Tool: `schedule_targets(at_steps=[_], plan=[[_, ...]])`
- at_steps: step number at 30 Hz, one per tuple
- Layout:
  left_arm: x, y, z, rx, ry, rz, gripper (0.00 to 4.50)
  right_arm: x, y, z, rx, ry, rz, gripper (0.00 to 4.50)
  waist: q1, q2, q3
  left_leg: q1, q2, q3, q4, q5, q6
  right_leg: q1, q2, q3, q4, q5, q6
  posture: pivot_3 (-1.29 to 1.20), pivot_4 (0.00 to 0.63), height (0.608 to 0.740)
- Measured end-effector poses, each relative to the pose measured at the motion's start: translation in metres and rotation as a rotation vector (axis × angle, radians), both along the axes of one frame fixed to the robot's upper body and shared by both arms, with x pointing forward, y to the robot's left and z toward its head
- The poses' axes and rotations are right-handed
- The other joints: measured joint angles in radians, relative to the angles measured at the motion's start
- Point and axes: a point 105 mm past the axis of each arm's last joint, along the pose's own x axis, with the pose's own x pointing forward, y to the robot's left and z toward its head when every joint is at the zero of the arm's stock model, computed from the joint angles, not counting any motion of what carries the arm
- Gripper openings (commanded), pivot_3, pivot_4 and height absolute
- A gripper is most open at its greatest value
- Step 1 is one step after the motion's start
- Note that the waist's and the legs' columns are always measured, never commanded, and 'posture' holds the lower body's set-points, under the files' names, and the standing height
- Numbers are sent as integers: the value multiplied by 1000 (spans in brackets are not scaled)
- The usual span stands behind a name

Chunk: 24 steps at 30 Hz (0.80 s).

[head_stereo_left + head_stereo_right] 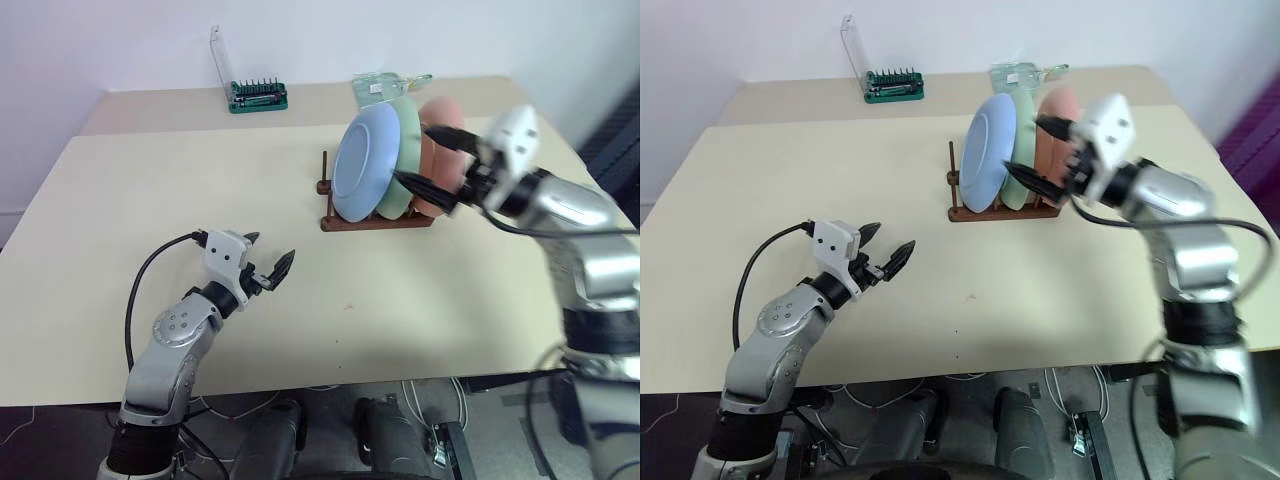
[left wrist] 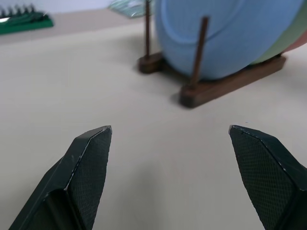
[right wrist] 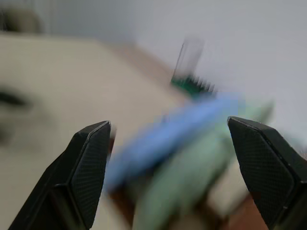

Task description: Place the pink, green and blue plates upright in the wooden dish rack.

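I read my left gripper (image 1: 268, 268) nearest to me, low over the table (image 1: 150, 200), its 2 fingers spread wide with nothing between them. Ahead of those fingertips, with bare tabletop between, stands the wooden dish rack (image 1: 375, 222), and 2 free pegs rise in front of the blue plate (image 1: 362, 163). All 3 plates stand upright in the rack: blue nearest the left fingers, the green plate (image 1: 402, 165) behind it, the pink plate (image 1: 432, 150) last. My right gripper (image 1: 1040, 155) sits beside the pink and green plates, its fingers parted and empty; I cannot tell whether a fingertip touches a rim. Beyond the rack lies a green tray (image 1: 258, 96) of small dark bits. I judge the placing step complete; the next move calls for lowering the right fingers to the front of the rack by the green plate and closing them there.
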Motion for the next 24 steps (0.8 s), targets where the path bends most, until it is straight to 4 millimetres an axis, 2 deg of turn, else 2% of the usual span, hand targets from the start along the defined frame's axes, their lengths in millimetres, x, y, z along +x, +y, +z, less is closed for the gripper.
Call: schedule_targets(at_steps=[3, 6, 7, 8, 11, 12, 13, 15, 16, 19, 24], plan=[[2, -3, -1, -2, -1, -16, 4029, -11, -16, -10, -6, 66, -17, 3967, -8, 1, 0, 2, 3, 4, 1, 0, 0, 0, 0, 1, 0, 0, 0, 0, 150, 740], [3, -4, 0, -2, -5, -29, 4029, -11, -19, -15, -20, 78, -38, 3967, -8, 2, 0, 3, 6, 7, 1, 0, -1, 0, 0, -1, 0, 0, -2, 0, 150, 740], [3, -4, -2, -1, -1, -30, 4029, -11, -16, -15, -13, 80, -35, 3733, -8, 2, 0, 3, 7, 8, 1, 0, -1, 0, 0, -2, 0, 0, -2, 0, 150, 740], [3, -3, -3, 0, 3, -31, 4029, -11, -13, -14, -6, 82, -28, 3465, -9, 2, 0, 3, 7, 8, 1, 0, 0, 0, 0, -2, 0, 0, -2, 0, 150, 740], [4, -4, -5, 3, 2, -39, 4029, -12, 4, -9, -5, 72, 20, 2284, -4, 2, 1, 2, 7, 8, 2, 0, 0, 0, 0, -2, 0, 3, -2, 0, 150, 740], [4, -3, -5, 3, 0, -39, 4029, -13, 11, -8, -26, 65, 44, 1658, -2, 2, 1, 2, 7, 8, 2, 0, 0, 0, 0, -2, -1, 3, -2, 0, 150, 740], [4, -3, -5, 6, -1, -37, 4029, -14, 20, -9, -47, 61, 66, 1311, -2, 2, 1, 2, 7, 8, 1, 0, 0, 0, -1, -2, -1, 3, -2, 0, 150, 740], [4, -2, -4, 6, -4, -34, 4029, -13, 40, -11, -108, 30, 105, 242, -3, 2, 1, 1, 6, 8, 2, 0, 0, 0, -1, -2, -1, 3, -2, 0, 150, 740], [4, -2, -4, 6, -4, -34, 4029, -11, 50, -13, -147, 3, 107, 47, -3, 2, 1, 2, 6, 8, 2, 0, -1, 0, -1, -2, -1, 3, -2, 0, 150, 740], [4, -2, -4, 8, -7, -31, 4029, 0, 63, -21, -255, -51, 74, 47, 0, 2, 1, 1, 6, 8, 2, 0, -1, 0, -1, -3, -1, 3, -2, 0, 150, 740], [3, 0, -6, 14, -7, -16, 4029, 14, 60, -37, -373, -69, 22, 47, -1, 1, 1, 1, 5, 8, 2, 0, -1, 0, -1, -3, -1, 4, -1, 0, 150, 740]])
